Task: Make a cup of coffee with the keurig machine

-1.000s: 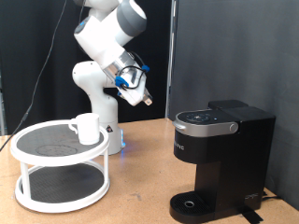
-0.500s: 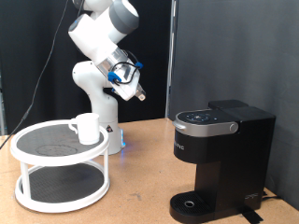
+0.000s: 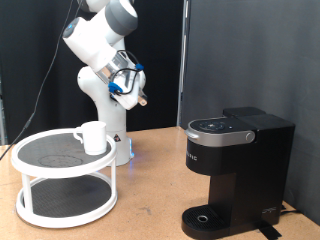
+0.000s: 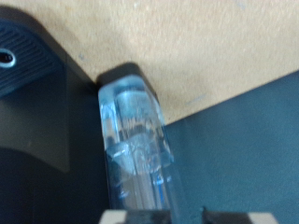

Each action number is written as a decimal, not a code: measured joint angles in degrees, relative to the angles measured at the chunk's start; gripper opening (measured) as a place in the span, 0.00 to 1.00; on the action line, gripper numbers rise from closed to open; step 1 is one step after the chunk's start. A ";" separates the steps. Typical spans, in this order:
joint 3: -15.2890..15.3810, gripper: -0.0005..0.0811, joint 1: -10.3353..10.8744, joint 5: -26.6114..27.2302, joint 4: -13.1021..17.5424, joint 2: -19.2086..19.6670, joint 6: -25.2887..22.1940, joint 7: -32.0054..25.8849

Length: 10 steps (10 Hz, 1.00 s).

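The cup (image 3: 92, 137), a small white mug, stands on the top tier of a white round tray table (image 3: 40, 157) at the exterior view's left. The black keurig machine (image 3: 236, 168) sits at the right with its lid down and nothing on its drip tray (image 3: 205, 217). My gripper (image 3: 141, 98) hangs high in the air between them, above and right of the cup, and holds nothing. In the wrist view the machine's clear water tank (image 4: 135, 140) and drip tray (image 4: 6, 58) appear below. Two pale fingertips (image 4: 114, 217) show at the picture's edge.
Everything stands on a wooden table (image 3: 150, 190). The robot's white base (image 3: 112, 120) rises just behind the tray table. A black curtain (image 3: 250, 50) closes off the back. A cable runs off the machine's lower right.
The arm has swung toward the exterior view's left and slightly up, carrying the gripper away from the keurig machine. Cup and machine have not moved.
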 joint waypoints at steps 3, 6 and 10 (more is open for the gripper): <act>-0.75 0.01 -3.15 -2.12 -3.00 -6.76 -0.49 -0.76; -1.44 0.01 -3.32 -2.14 -1.63 -5.22 -0.51 -0.81; -6.57 0.01 -5.39 -4.28 3.74 0.03 -0.97 -1.36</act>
